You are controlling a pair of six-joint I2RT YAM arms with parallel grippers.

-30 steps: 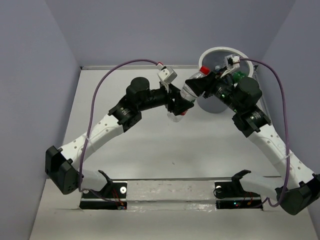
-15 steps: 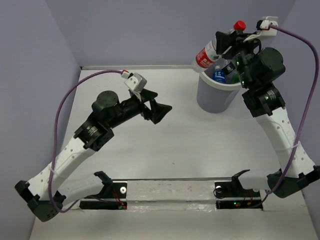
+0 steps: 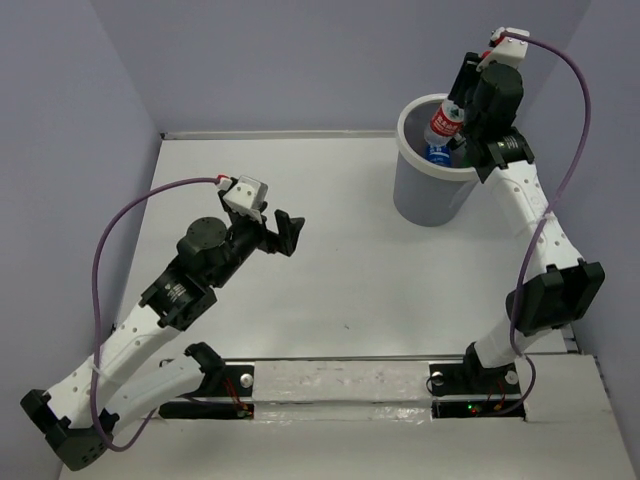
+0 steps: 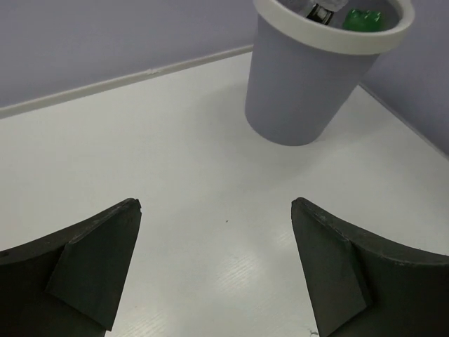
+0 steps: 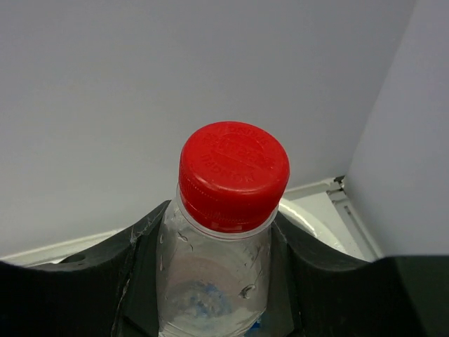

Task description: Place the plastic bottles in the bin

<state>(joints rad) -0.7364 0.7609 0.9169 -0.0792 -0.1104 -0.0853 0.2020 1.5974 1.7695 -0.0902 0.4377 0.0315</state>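
- Left gripper (image 4: 216, 206): jaws spread wide; two dark wedge-shaped fingers (image 4: 88, 263) at the bottom corners, bare table between them.
- Bin (image 4: 302, 91): round, grey, thick white rim; upright on the table at upper right, well apart from the fingers.
- Green bottle (image 4: 363, 19): inside the bin near the rim, partly visible.
- Table (image 4: 175, 140): white, matt; small dark speck (image 4: 226, 222) near centre.
- Wall (image 4: 105, 35): pale violet, joined to the table by a light strip (image 4: 126, 77).
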